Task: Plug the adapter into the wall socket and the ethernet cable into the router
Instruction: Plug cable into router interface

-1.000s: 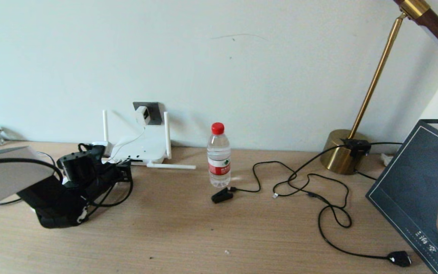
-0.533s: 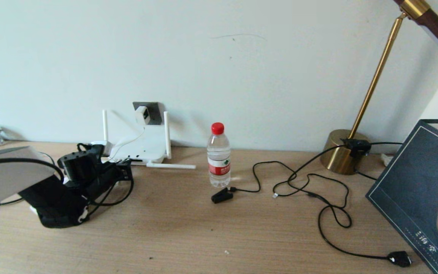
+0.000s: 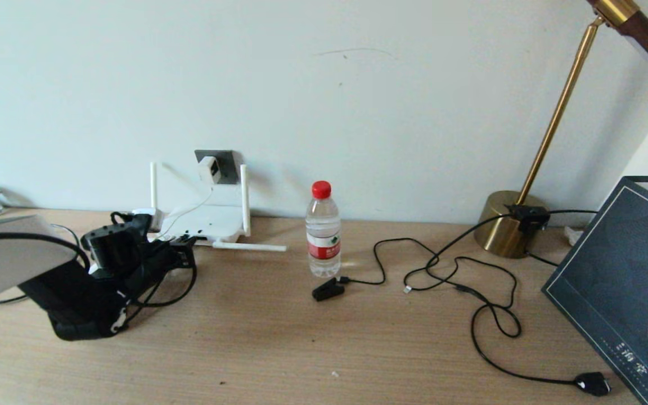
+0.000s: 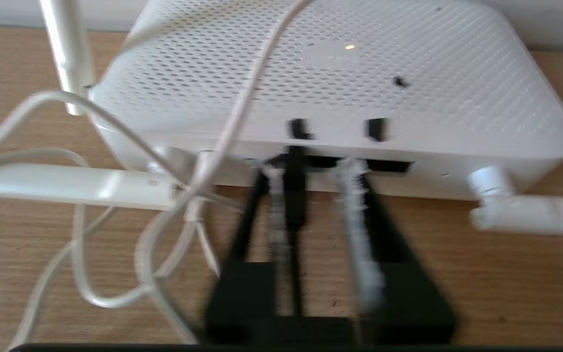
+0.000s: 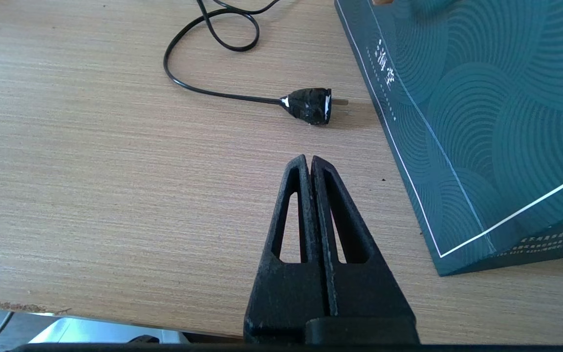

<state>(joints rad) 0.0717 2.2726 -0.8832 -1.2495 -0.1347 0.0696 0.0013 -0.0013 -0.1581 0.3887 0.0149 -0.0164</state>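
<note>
The white router (image 3: 207, 223) lies against the wall below the dark wall socket (image 3: 227, 160). The white adapter (image 3: 209, 169) sits in that socket. Its thin white cord (image 4: 242, 98) drapes over the router (image 4: 359, 73). My left gripper (image 4: 311, 168) is at the router's front edge and open, the fingertips level with the ports. The ethernet cable's black connector (image 4: 295, 190) sits in a port between the fingers, close to one and clear of the other. The ethernet cable (image 3: 180, 289) loops beside the left gripper (image 3: 185, 244). My right gripper (image 5: 309, 159) is shut and empty, low over the table's front.
A water bottle (image 3: 323, 230) stands mid-table with a black clip-end cable (image 3: 328, 289) before it. The brass lamp base (image 3: 507, 225) is at the back right. Its black cord ends in a plug (image 5: 311, 105) beside a dark teal bag (image 5: 482, 98). Two antennas lie flat.
The left arm has edged slightly back and lower in the head view. The bottle, cables, lamp and bag have kept their places.
</note>
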